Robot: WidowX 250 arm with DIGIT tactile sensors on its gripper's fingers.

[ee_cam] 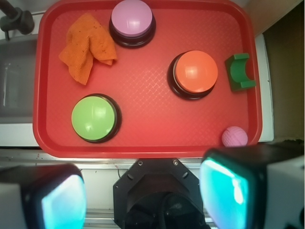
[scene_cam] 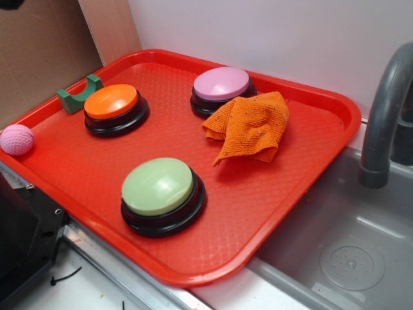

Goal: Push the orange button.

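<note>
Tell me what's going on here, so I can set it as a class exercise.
A robot arm is looking down on a red tray from above, with its gripper open and touching nothing. On the tray sit an orange button, a green button, a pink button, an orange cloth, a small green block and a pink ball. The orange button has not been reached yet.

Bright even light, soft shadows, blurred glowing pincer (ee_cam: 143,200) fingers
</note>
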